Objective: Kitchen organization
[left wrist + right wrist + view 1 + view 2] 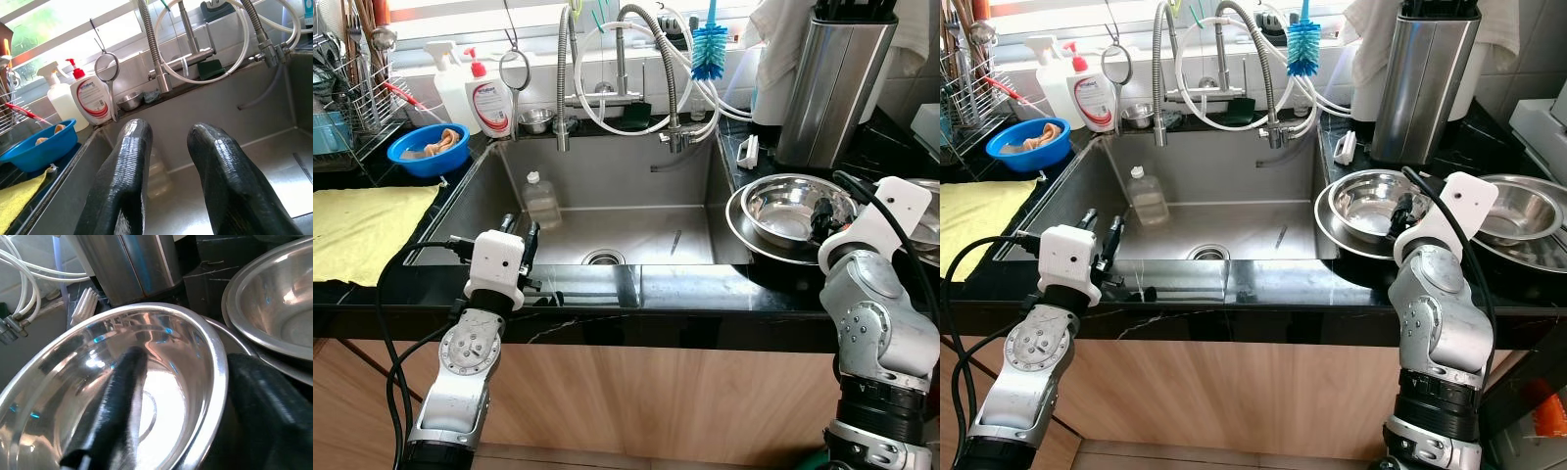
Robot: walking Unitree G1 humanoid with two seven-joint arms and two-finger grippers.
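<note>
Right claw [821,217] straddles rim of steel bowl [783,208] at bench's right side by sink [607,211], fingers apart, not clamped, likely to lift it. Left claw [517,235] open at sink's front edge, idle.

Both eye views look forward and down from the head onto the sink [607,211] and black worktop [705,284], sharing that scene. The left wrist view faces the taps [195,49] from above the sink's front edge; the right wrist view sits close over a steel bowl [161,382]
</note>
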